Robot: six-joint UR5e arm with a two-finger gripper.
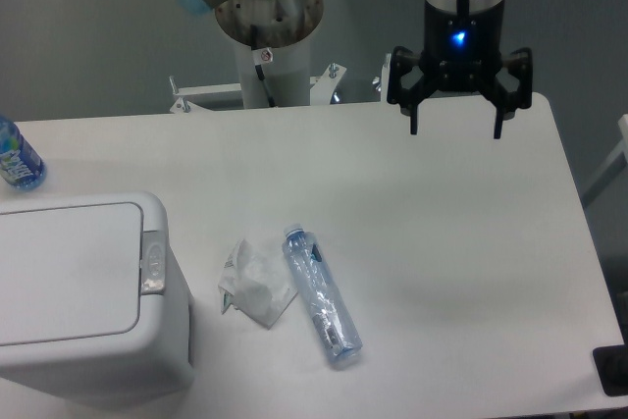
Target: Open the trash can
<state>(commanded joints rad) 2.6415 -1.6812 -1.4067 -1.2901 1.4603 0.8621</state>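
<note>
The pincer [457, 115] hangs released, fingers spread and holding nothing, above the far right part of the table [461, 242]. The trash can [83, 291] stands at the near left corner, well apart from the pincer, diagonally across the table. Its flat lid [64, 272] lies shut and level, and the grey latch button [153, 262] on its right edge appears untouched. Judged from this, no step is done: approach, press and lid release all remain.
</note>
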